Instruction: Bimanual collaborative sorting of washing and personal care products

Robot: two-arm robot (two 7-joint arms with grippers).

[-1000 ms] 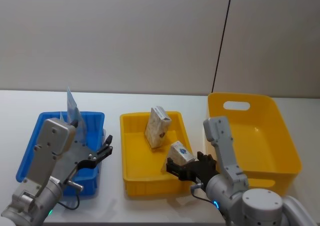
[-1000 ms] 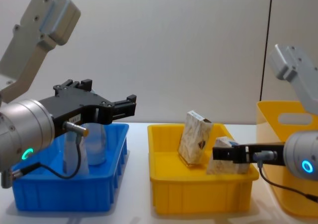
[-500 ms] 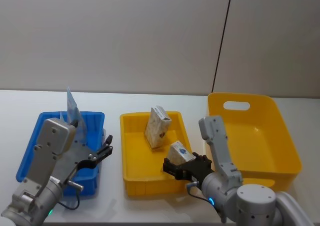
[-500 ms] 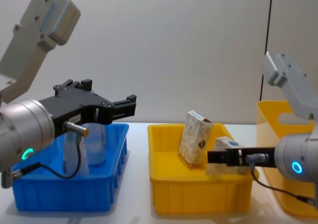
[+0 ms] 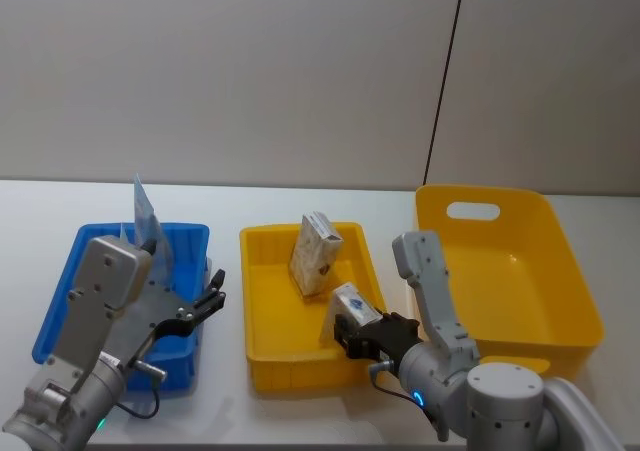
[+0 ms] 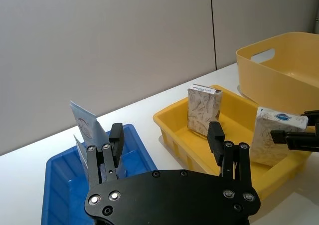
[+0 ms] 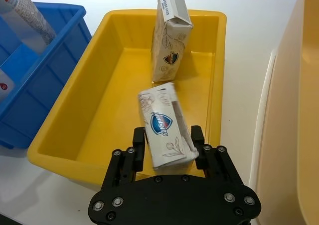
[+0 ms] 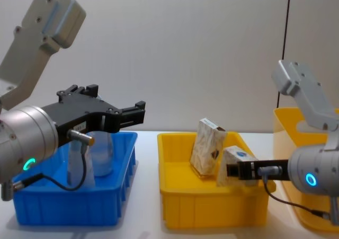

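A: Eyes on the right gripper (image 7: 168,135). It reaches in low from the right side, forearm nearly level, its grey link rising behind it in the chest view.

B: And its black fingers (image 7: 139,137) are clamped on the two sides of a marbled carton (image 7: 164,125). A firm pinch, the blue-logo face turned up.

A: That carton (image 5: 350,304) sits tilted over the near right part of the shallow yellow tray (image 5: 258,271). Whether its lower edge touches the tray floor, nobody can say from here.

B: Now the left gripper (image 8: 139,114). It hangs above the blue tray (image 8: 69,212), pointing forward, with the grey upper link angled high.

A: Its jaws are spread wide with nothing between them, as the left wrist view makes plain.

B: Materials, then. The held carton is beige-white card with a leafy marbled print. A second carton (image 5: 316,254) of the same look stands on end, leaning, towards the far side of the yellow tray.

A: In the blue tray stand pale blue squeeze tubes (image 6: 87,125), flat ends up, translucent, leaning at the far end.

B: Both trays are glossy moulded plastic. On the right is a deep yellow bin (image 5: 560,271) with a handle slot cut in its far wall.

A: All of it rests on a plain white table (image 5: 30,211). Behind it is a flat grey-beige wall (image 5: 250,71) crossed by one dark upright seam.
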